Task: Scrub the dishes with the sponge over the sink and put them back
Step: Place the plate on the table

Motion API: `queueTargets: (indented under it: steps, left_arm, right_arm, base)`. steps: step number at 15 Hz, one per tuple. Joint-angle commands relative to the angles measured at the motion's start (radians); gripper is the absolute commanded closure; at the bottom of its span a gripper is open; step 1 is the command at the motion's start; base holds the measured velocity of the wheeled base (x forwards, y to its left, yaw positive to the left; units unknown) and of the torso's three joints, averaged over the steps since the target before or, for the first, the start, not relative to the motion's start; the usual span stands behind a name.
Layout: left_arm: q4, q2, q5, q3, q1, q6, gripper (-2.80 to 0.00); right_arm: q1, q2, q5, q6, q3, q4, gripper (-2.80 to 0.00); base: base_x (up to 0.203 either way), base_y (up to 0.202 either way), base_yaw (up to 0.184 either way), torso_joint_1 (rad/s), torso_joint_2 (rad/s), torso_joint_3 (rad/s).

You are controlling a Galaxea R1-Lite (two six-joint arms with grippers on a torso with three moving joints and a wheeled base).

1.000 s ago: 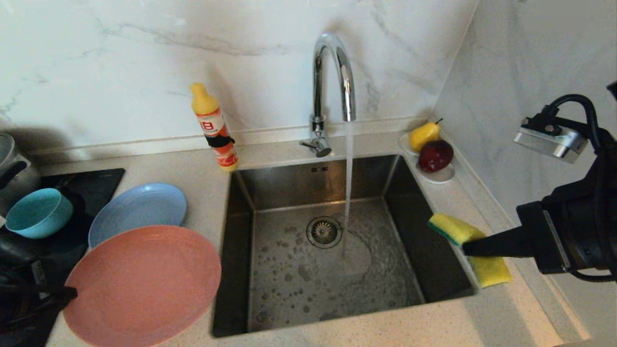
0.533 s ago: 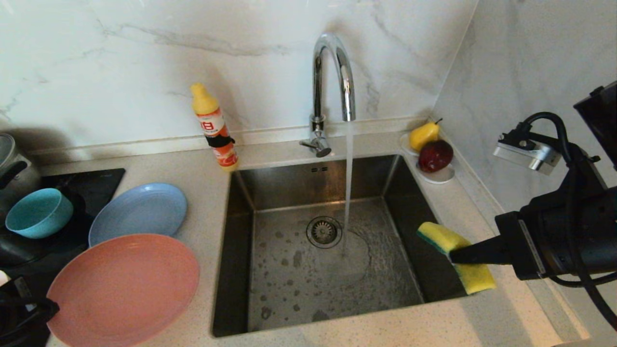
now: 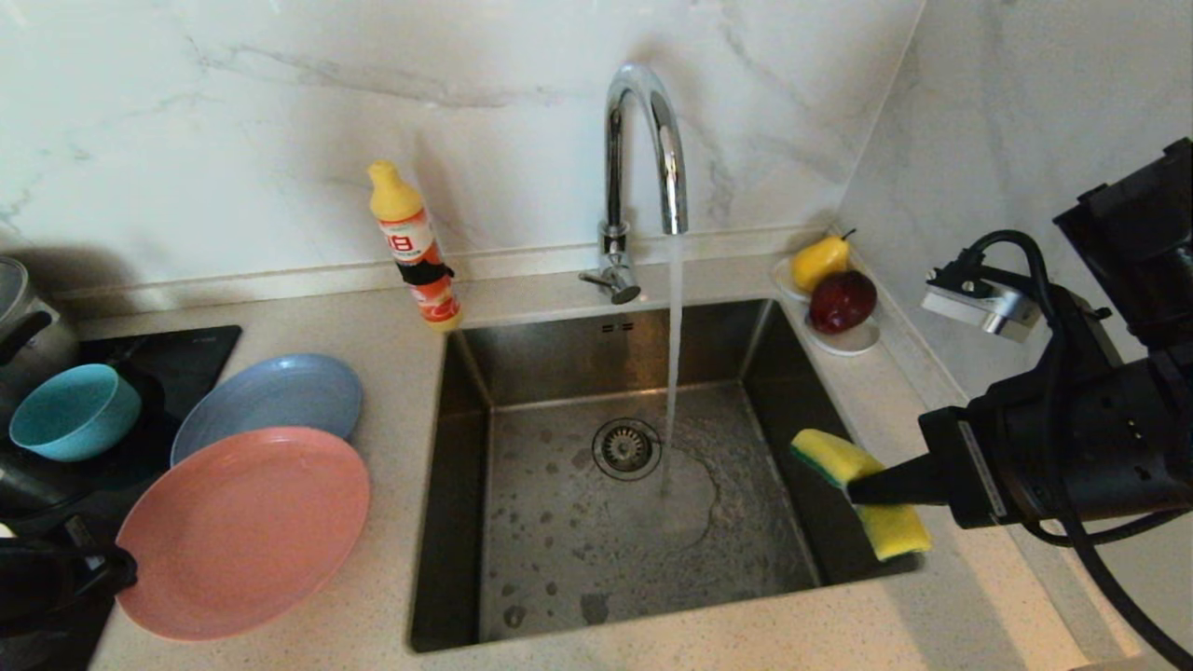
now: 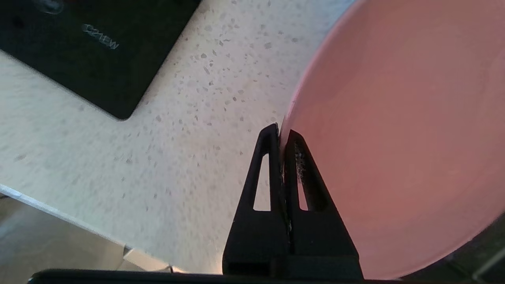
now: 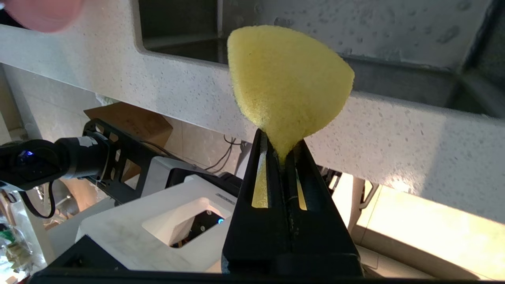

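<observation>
The salmon-pink plate (image 3: 244, 531) is seen as a large, round, matte dish with a shallow raised rim, lifted above the speckled bench (image 3: 391, 596) at the left of the sink (image 3: 615, 485) and partly covering the near edge of the grey-blue plate (image 3: 270, 396). Its left rim is pinched between the fingers of the left gripper (image 4: 281, 132), which are drawn together on the thin edge, one above and one below it. The grey-blue plate is laid flat on the bench behind it, and the teal bowl (image 3: 73, 410) is set on the black cooktop (image 3: 177, 359) further left, beside a steel pot (image 3: 23, 326).

The sponge (image 3: 862, 494) is shown as yellow foam with a thin dark green layer on its upper end, bent sharply where it is squeezed. It is held above the right edge of the sink by the right gripper (image 5: 282, 152), whose fingers are pressed tight on its middle so that the foam bulges out beyond the tips.

The sink is a square brushed-steel basin with a round drain strainer (image 3: 626, 447); water is run from the chrome gooseneck tap (image 3: 643, 149) onto the wet floor of the basin. A yellow-capped detergent bottle (image 3: 415, 247) is stood on the bench at the back left corner of the sink, and a small white dish (image 3: 843, 340) with a pear (image 3: 818, 261) and a dark red fruit (image 3: 842, 300) is placed at the back right corner.
</observation>
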Motion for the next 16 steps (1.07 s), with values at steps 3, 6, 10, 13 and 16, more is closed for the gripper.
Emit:
queueTargets:
  steps: [3,6,10,13,16]
  left_arm:
    - [-0.042,0.053,-0.027,0.032,0.023,0.005,0.00]
    - [0.005,-0.014,-0.062,0.025,0.023,0.002,0.00]
    - [0.065,-0.051,-0.063,0.088,0.023,0.001,0.00]
    - [0.159,-0.153,-0.066,0.087,0.022,0.000,0.00]
    - [0.215,-0.178,-0.091,0.100,0.022,0.002,0.00]
  right_arm:
    - [-0.002,0.017,0.002,0.003,0.003,0.001,0.00]
    - [-0.003,0.007,0.002,0.003,0.009,0.002,0.00]
    - [-0.005,0.003,0.002,0.001,0.034,0.001,0.00]
    - [-0.005,-0.006,0.003,0.003,0.048,-0.001,0.00]
    - [-0.005,-0.010,0.004,0.003,0.055,-0.001,0.00]
  base:
    - [0.000,0.000,0.000,0.000,0.00,0.000]
    - [0.000,0.000,0.000,0.000,0.00,0.000]
    - [0.000,0.000,0.000,0.000,0.00,0.000]
    - [0.000,0.000,0.000,0.000,0.00,0.000]
    - [0.000,0.000,0.000,0.000,0.00,0.000]
